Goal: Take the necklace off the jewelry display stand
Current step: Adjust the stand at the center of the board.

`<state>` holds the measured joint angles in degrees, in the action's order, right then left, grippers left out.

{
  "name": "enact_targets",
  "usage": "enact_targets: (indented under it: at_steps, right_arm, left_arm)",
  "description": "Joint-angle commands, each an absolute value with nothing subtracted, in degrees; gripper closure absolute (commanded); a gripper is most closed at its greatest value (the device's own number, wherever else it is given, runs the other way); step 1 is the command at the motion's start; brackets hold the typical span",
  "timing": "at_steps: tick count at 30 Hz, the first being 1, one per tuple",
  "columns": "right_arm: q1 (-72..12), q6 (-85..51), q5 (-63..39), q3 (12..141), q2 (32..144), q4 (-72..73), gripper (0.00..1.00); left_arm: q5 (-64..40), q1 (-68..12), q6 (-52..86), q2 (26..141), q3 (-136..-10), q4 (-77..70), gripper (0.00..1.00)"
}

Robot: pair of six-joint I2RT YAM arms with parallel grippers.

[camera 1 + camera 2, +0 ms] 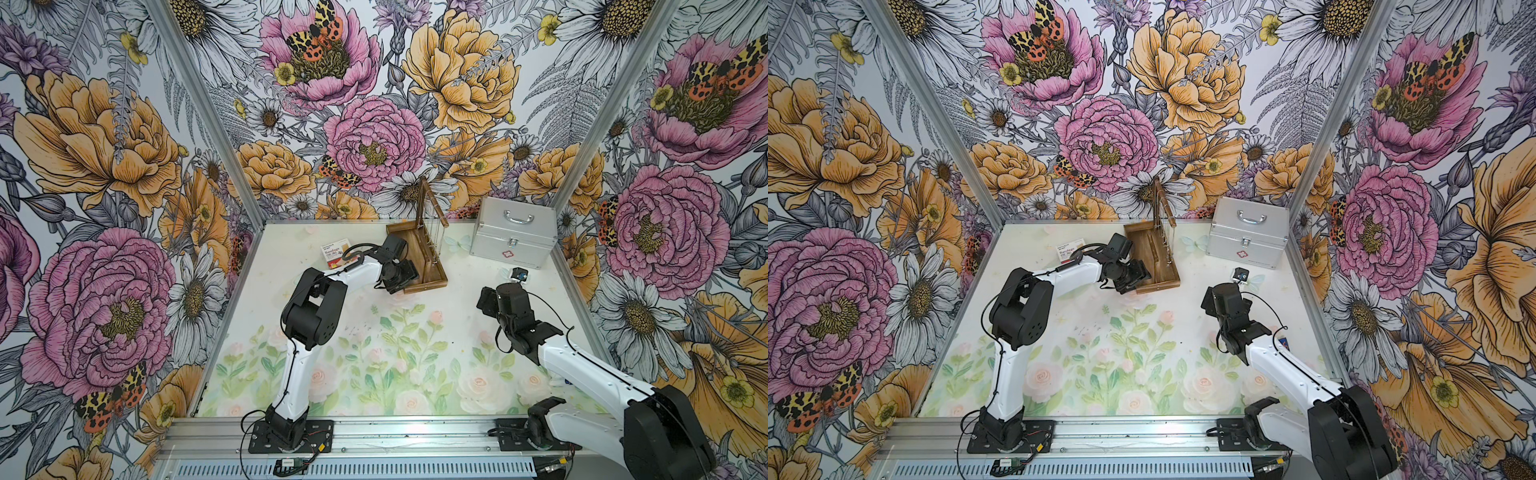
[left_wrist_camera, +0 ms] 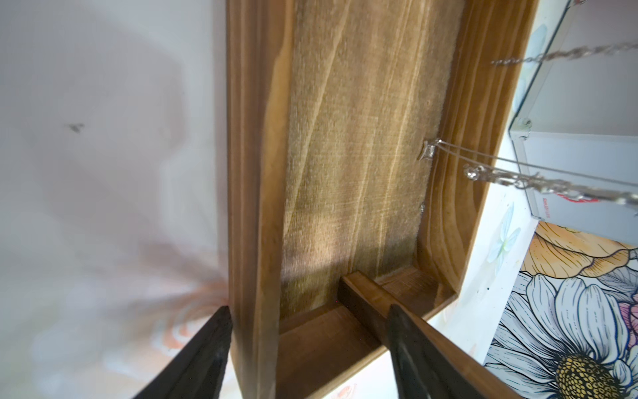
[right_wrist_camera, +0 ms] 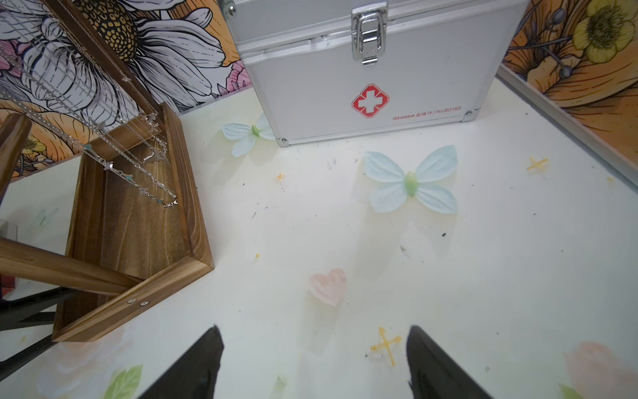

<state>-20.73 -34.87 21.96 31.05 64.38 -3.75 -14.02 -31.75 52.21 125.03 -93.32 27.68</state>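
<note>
Nearest the lens in both top views is the right arm (image 1: 594, 376) (image 1: 1296, 382), reaching from the front rail over the bench (image 1: 415, 374). Its wrist view shows the right jaws apart above bare bench with nothing between them. The silver case (image 3: 328, 86) lies beyond them. The stand (image 1: 424, 286) (image 1: 1158, 286) sits on the bench toward the back, near the middle, and the case (image 1: 511, 245) is beside it but apart, on the right arm's side. The necklaces (image 1: 436, 241) (image 1: 1167, 241), several thin chains, hang from the stand's top rod down over its tray, and the right wrist view shows small charms on them (image 3: 114, 162). The left arm (image 1: 299, 365) bends across to the tray's front corner. In its wrist view the left jaws stand apart and straddle the tray (image 2: 255, 172). One finger (image 2: 200, 362) is just outside the long wall, and the other is in front of the foot of the post. I cannot tell whether they press on the wood. The chains (image 2: 538, 183) hang clear of both fingers. A small box (image 1: 336, 251) lies behind the left arm.
</note>
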Motion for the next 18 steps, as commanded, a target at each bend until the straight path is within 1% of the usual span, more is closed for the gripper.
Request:
enact_targets:
  at_steps: [1, 14, 18]
  right_arm:
    - [-21.1, -34.5, 24.5, 33.6, 65.2, -4.5, 0.16]
    - [-21.0, -34.7, 27.5, 34.7, 66.9, -6.4, 0.16]
    - [-21.0, -34.6, 28.4, 35.0, 67.3, -6.9, 0.16]
  left_arm:
    - [-13.2, -33.2, 54.4, 126.8, -95.8, 27.5, 0.29]
    - [-13.2, -37.1, 58.6, 131.5, -102.7, 27.1, 0.28]
    - [-13.2, -38.0, 59.1, 132.7, -104.4, 27.1, 0.26]
